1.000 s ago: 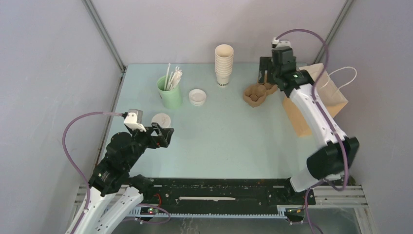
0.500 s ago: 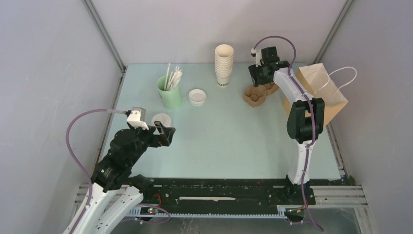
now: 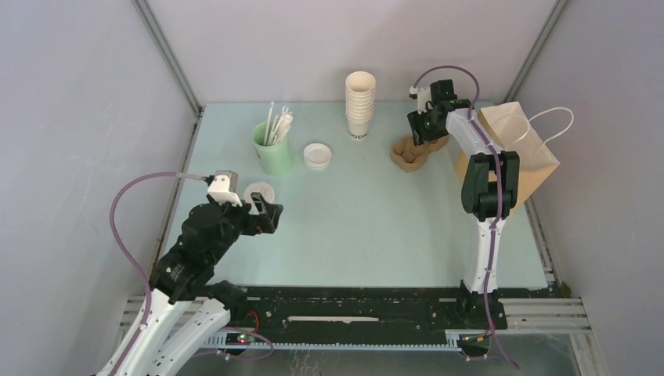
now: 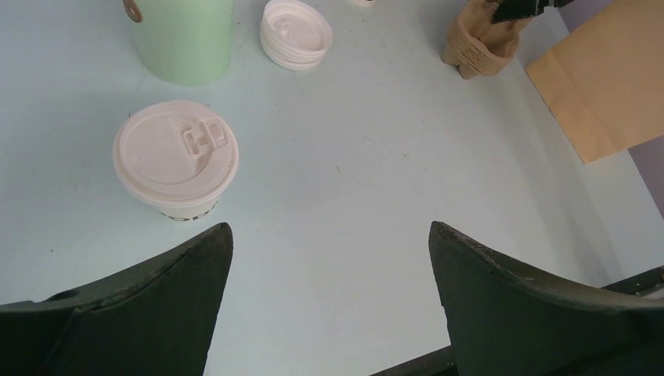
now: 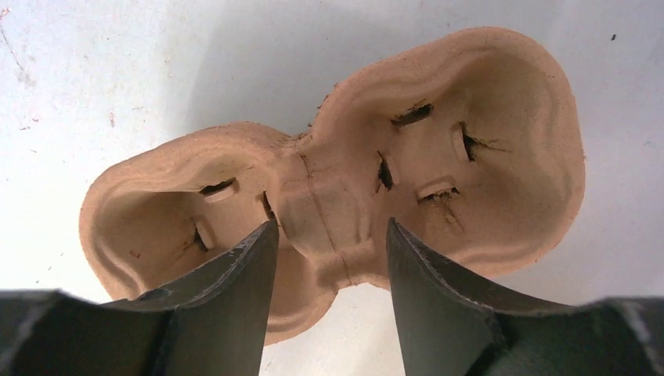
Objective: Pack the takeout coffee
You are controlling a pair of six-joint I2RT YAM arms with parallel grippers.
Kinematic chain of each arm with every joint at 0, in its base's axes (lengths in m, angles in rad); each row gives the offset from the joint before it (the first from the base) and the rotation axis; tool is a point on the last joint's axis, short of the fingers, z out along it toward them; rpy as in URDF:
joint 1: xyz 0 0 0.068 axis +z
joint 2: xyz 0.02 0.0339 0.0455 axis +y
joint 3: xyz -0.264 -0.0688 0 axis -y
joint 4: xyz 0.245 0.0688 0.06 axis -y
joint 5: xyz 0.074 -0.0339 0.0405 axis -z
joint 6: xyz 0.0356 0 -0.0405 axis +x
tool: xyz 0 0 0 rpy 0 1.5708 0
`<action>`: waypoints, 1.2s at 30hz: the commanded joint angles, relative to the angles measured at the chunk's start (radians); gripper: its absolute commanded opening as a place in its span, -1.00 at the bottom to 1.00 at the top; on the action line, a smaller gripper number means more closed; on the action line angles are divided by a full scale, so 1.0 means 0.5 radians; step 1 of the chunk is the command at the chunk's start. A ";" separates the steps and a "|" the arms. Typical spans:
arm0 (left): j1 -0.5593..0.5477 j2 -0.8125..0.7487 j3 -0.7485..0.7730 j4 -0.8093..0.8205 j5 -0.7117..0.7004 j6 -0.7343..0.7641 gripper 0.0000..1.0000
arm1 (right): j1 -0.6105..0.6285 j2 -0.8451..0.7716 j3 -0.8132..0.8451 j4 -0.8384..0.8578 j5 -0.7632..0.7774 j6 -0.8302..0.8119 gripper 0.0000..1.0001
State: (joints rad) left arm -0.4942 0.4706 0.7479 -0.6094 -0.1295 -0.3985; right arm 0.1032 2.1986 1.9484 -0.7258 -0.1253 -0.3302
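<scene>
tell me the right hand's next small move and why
Probably close the right hand on the middle ridge of the pulp cup carrier: its fingers straddle that ridge, one in each well, but a firm pinch isn't evident yet. The lidded coffee cup stands by the open left hand.

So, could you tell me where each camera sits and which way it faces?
Top external: above and behind the bases, looking down on the table; both arms show, left gripper and right gripper.
Left wrist: facing forward and down at the takeout coffee; open fingers at the bottom.
Right wrist: straight down on the cup carrier, fingers straddling its middle.
Shared: top and left wrist both show the paper bag.
</scene>
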 commanded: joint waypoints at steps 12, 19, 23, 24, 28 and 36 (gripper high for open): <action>0.013 0.026 -0.012 0.019 -0.060 0.049 1.00 | -0.053 -0.027 0.091 0.011 -0.165 -0.032 -0.06; 0.013 0.038 -0.014 0.019 -0.052 0.048 1.00 | -0.042 -0.184 0.088 -0.032 -0.131 0.005 -0.24; 0.013 0.049 -0.012 0.019 -0.037 0.049 1.00 | -0.047 -0.285 0.028 0.008 -0.201 0.023 -0.36; 0.013 0.050 -0.010 0.019 -0.037 0.050 1.00 | -0.047 -0.289 0.023 0.010 -0.205 0.029 -0.38; 0.013 0.035 -0.014 0.019 -0.044 0.048 1.00 | -0.036 -0.301 -0.004 -0.003 -0.237 0.028 -0.48; 0.013 0.041 -0.013 0.019 -0.039 0.048 1.00 | 0.020 -0.323 -0.018 0.034 -0.128 0.082 -0.49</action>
State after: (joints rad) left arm -0.4942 0.4900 0.7479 -0.6147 -0.1467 -0.3985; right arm 0.0891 2.1101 1.9327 -0.7444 -0.2295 -0.3092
